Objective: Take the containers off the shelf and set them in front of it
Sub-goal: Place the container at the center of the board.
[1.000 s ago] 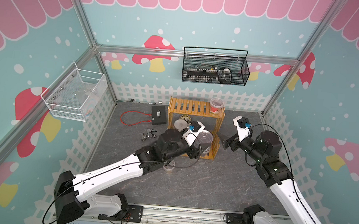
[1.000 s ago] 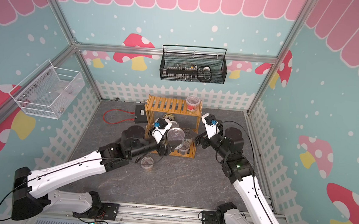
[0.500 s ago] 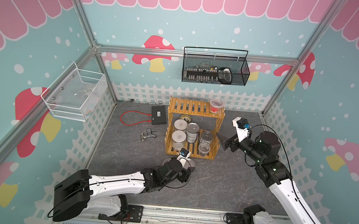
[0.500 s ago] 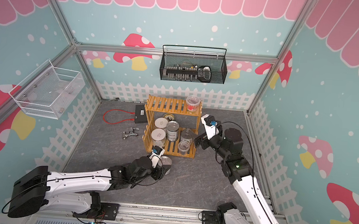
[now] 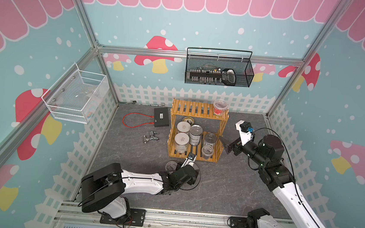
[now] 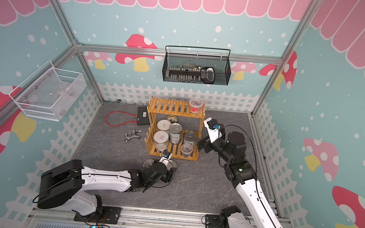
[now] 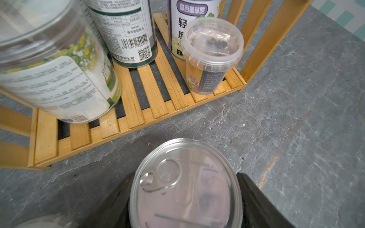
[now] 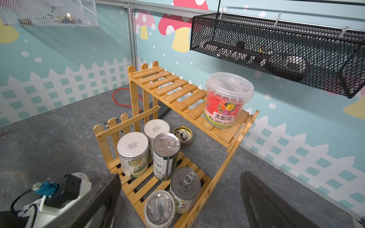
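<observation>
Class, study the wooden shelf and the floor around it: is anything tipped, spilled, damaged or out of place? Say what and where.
Nothing is tipped or spilled; the containers on the shelf stand upright. One oddity: a grey tape roll lies flat on the floor under the upper tier, behind the white-lidded cans, not a container.

Before the honey-yellow wooden slat shelf (image 5: 191,108), the grey floor (image 5: 227,186) is open toward its right. At front left stand a small clear lidded tub (image 5: 171,165) and the pull-tab metal tin (image 7: 185,177) clamped in my left gripper (image 7: 185,197). Its lower tier is crowded, save bare slats front centre.
</observation>
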`<state>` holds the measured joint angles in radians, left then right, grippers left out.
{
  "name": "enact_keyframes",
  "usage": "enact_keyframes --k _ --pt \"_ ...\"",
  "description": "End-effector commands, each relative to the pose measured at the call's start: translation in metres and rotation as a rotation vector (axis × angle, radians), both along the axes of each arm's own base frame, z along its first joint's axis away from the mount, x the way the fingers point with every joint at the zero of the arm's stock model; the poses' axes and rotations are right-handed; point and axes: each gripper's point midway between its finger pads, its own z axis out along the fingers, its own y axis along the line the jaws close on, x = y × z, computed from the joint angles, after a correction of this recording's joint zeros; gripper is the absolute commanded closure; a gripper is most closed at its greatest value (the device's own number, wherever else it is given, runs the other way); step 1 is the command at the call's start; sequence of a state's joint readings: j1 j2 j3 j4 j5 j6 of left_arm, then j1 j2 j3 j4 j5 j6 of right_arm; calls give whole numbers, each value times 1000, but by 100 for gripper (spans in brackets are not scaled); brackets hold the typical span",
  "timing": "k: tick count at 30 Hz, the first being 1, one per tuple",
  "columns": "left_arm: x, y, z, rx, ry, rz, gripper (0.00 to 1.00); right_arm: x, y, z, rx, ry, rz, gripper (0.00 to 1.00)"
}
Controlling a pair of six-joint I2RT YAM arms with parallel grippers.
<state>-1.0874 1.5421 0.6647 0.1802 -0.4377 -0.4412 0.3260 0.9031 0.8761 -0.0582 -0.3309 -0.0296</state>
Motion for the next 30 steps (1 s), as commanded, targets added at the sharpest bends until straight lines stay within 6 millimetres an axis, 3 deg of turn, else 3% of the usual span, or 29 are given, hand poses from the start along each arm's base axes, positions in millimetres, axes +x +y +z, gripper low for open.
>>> enact_keyframes --k 1,8,16,23,30 --pt "11 -13 11 -38 -25 18 34 -2 -2 2 9 -19 0 1" --pt "12 -19 -2 -21 5 3 30 -1 -3 0 4 -19 -5 1" --pt "7 -12 1 -33 17 1 20 -1 -2 -2 3 -14 -2 1" --pt "7 -10 14 -37 2 -2 13 0 1 -4 14 -5 12 1" --pt "6 -6 37 -55 -24 -11 11 -2 1 7 19 -21 22 1"
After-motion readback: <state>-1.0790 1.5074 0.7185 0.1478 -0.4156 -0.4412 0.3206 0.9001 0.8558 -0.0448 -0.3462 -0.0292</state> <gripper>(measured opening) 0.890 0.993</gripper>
